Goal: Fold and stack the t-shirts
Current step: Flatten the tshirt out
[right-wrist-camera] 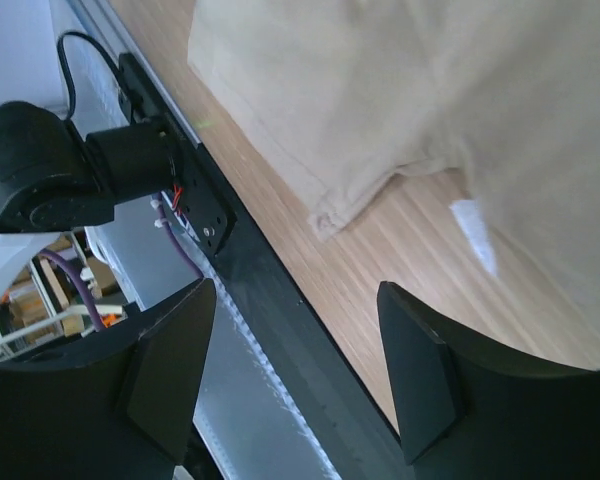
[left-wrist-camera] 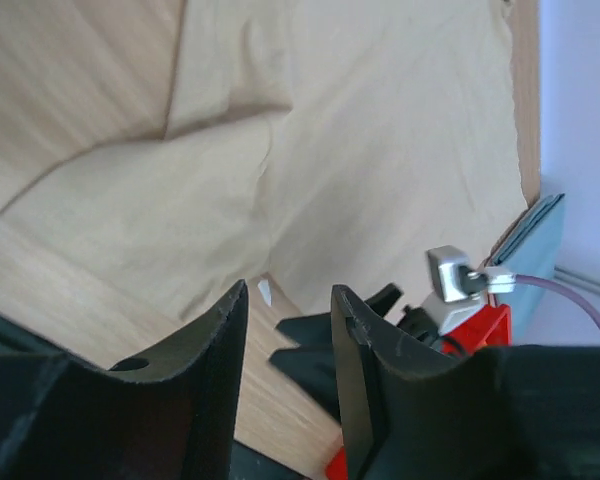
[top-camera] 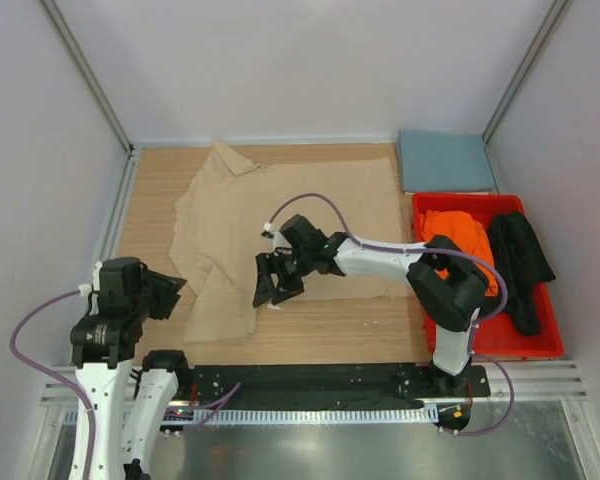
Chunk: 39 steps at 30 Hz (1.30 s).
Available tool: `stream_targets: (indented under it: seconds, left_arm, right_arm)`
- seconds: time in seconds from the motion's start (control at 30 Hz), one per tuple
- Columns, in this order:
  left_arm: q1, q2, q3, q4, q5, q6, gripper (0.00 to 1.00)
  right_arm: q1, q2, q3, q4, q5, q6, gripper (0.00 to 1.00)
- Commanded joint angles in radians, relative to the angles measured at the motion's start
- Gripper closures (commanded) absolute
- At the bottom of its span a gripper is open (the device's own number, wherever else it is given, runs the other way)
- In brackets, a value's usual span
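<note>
From above, your right gripper (top-camera: 278, 283) hangs spread and empty at the near hem of the tan shirt (top-camera: 280, 210). The shirt lies mid-bench, collar toward the left, and the left gripper (top-camera: 168, 296) sits off its left side. In the left wrist view the jaws are slightly parted on nothing, with soft creased cloth ahead; in the right wrist view the jaws are wide and the stitched hem corner lies just beyond them.

Our right arm (top-camera: 380, 262) stretches low and leftward, elbow bent, to the near hem of the tan-beige t-shirt (top-camera: 290, 200). There the right gripper (top-camera: 278, 282) points downward with its jaws spread wide and empty. Our left arm (top-camera: 105, 340) stands folded upright just off that shirt's left edge. Its left gripper (top-camera: 166, 293) is aimed toward the shirt, jaws slightly parted and holding nothing.
</note>
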Motion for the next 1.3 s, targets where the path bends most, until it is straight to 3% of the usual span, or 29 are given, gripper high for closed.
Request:
stream_targets:
  seconds: [0.0,0.03,0.17,0.3,0.37,0.6,0.83,1.03,1.27]
  left_arm:
    - [0.003,0.106,0.044,0.283,-0.057,0.235,0.6]
    - [0.002,0.219,0.056,0.357,-0.021,0.275,0.6]
    - [0.003,0.53,0.189,0.372,-0.052,0.474,0.73]
    - [0.141,0.738,0.264,0.432,-0.007,0.613,0.67]
    - [0.175,0.808,0.298,0.47,0.031,0.645,0.59]
    - [0.25,1.164,0.445,0.39,0.081,0.757,0.61]
    - [0.253,1.276,0.424,0.436,0.081,0.822,0.6]
    - [0.252,1.323,0.369,0.466,0.072,0.838,0.55]
    - [0.253,1.338,0.335,0.49,0.02,0.857,0.51]
  right_arm:
    - [0.071,0.037,0.054,0.054,0.028,0.056,0.29]
    - [0.093,0.049,0.058,0.013,0.056,0.054,0.32]
    - [0.11,0.054,0.009,-0.013,0.113,0.048,0.36]
    - [0.121,0.083,-0.009,0.026,0.067,0.054,0.36]
    - [0.125,0.103,-0.009,0.029,0.051,0.062,0.36]
    - [0.134,0.143,0.008,0.05,0.025,0.091,0.35]
    - [0.156,0.152,-0.005,0.078,0.062,0.151,0.39]
    - [0.171,0.179,0.0,0.075,0.119,0.226,0.51]
    - [0.188,0.196,0.032,0.066,0.134,0.254,0.51]
